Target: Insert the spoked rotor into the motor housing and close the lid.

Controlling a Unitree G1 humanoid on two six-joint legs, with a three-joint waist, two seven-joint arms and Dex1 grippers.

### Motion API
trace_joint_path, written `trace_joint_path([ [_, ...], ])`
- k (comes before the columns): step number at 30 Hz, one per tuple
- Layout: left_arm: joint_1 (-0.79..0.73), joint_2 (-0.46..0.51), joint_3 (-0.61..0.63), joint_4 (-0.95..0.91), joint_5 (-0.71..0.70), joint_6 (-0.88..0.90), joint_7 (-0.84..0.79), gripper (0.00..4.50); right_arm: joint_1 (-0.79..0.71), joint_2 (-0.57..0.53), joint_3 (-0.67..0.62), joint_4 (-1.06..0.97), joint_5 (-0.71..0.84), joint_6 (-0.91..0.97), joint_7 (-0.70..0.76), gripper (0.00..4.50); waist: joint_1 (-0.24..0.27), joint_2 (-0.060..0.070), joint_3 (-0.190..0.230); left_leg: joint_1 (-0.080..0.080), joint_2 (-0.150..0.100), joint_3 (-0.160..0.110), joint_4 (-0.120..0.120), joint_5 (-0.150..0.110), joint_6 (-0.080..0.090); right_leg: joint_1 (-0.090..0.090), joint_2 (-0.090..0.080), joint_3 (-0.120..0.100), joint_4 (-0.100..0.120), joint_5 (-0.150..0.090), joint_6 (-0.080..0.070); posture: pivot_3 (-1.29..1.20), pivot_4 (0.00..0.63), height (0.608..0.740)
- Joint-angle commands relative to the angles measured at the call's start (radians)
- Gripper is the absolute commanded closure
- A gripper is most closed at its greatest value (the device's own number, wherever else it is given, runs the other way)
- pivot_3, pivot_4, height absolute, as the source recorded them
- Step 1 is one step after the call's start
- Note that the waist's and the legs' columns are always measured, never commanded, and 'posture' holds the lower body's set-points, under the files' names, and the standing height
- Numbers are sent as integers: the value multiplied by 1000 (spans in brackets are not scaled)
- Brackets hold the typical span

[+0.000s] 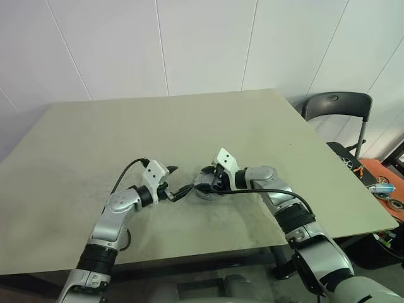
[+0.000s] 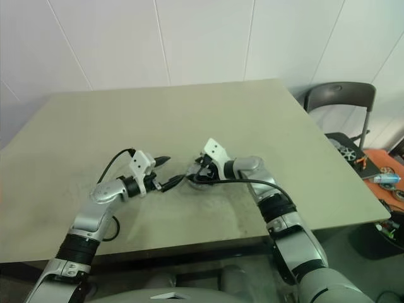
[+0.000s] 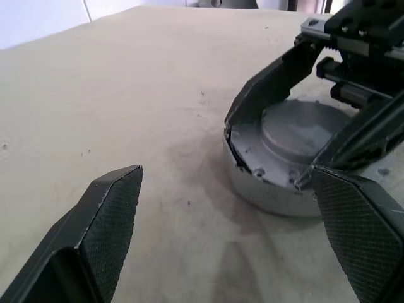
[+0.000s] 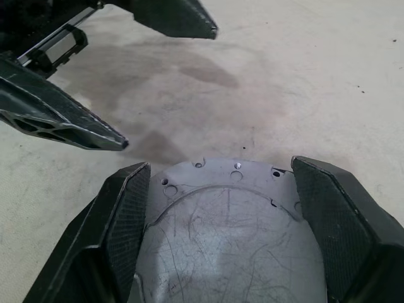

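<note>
The lid [image 4: 227,233] is seen as a flat grey-silver disc with a raised round centre, small holes along its rim and fine scratches, seated on a round silvery body on the table [image 1: 189,126], nearer the table's front edge than its far edge. Wide bare tabletop is left around the lid on every side. The right gripper [image 4: 221,183] is set across the lid with a finger at each side of the rim, apparently touching it. The left gripper [image 3: 233,208] is held wide open and empty just beside the lid, one fingertip close to its side wall
</note>
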Motion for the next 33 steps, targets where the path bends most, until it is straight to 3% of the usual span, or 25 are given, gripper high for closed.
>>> trace_joint_path([
  [1, -31, -9, -1, 6, 6, -23, 0, 0, 27, -12, 24, 71, -52, 26, -27, 1238, 0, 0, 0, 0, 0, 0, 0, 0, 0, 0, 0, 0, 0, 0, 0, 0, 0, 740],
  [5, -41, -36, -12, 20, -2, -26, -7, 0, 23, -11, 23, 77, -53, 23, -31, 1238, 1, 0, 0, 0, 0, 0, 0, 0, 0, 0, 0, 0, 0, 0, 0, 0, 0, 740],
  [7, -40, -49, -9, 21, -15, -22, -15, 398, 23, -11, 24, 77, -54, 22, -30, 1238, 1, 0, -1, 0, 0, 0, 0, 0, 0, 0, 0, 0, 0, 0, 0, 0, 0, 740],
  [16, -72, -115, -2, 82, -37, -15, -39, 3333, 17, -8, 25, 80, -54, 18, -28, 1238, 1, 1, -2, 0, 0, 0, 1, 0, 0, 0, 0, 0, 0, 0, 0, 0, 0, 740],
  [25, -119, -176, -39, 178, 20, 32, 16, 3333, 22, -12, 26, 70, -52, 20, -23, 1238, 0, 2, -4, 0, 0, 0, 1, 0, 0, 0, 0, 0, 0, 0, 0, 0, 0, 740],
  [33, -119, -166, -64, 171, -17, 140, -51, 3333, 13, -9, 25, 79, -53, 19, -24, 1238, -1, 1, -7, 0, 0, 0, 0, 0, 0, 0, 0, 0, 0, 0, 0, 0, 0, 740],
])
